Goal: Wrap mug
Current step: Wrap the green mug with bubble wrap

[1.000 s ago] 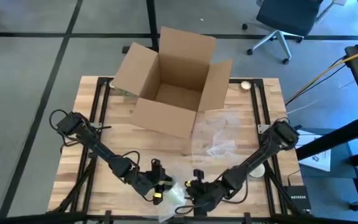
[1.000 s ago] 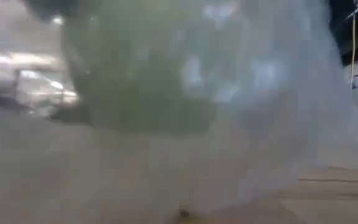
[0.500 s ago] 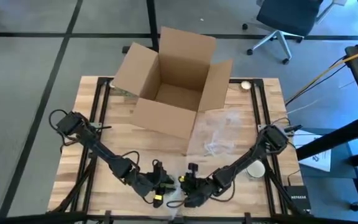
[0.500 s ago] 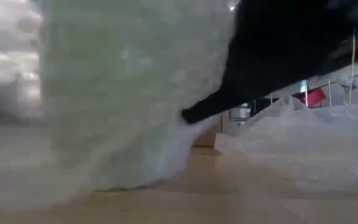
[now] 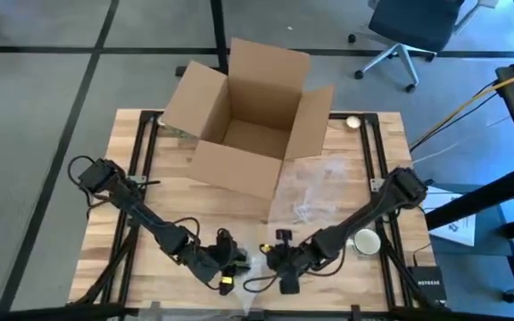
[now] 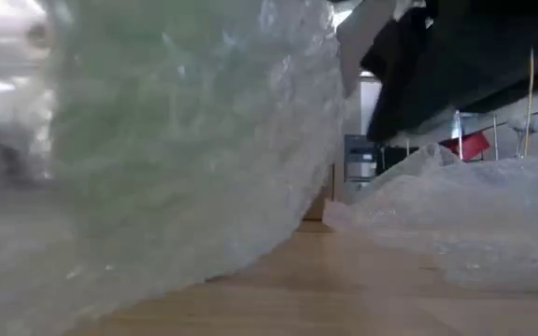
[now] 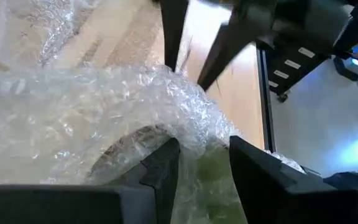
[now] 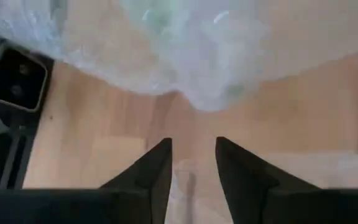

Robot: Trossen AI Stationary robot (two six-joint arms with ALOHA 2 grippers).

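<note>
Left gripper [image 7: 201,165]: fingers clenched on bubble wrap [image 7: 92,106] over the mug [image 6: 157,140], table's near edge.
Right gripper [image 8: 191,165]: released, just beside.
Risk: unpinned wrap may spring open.

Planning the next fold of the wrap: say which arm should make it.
Likely the right. The left gripper is shut on the bubble wrap around the mug, pinning it; the right gripper is open and empty beside it.

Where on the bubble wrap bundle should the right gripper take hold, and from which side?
Best guess: the loose fold of the bubble wrap facing the right gripper, approached from its own side. Its fingers are empty there; the left gripper has the other side.
</note>
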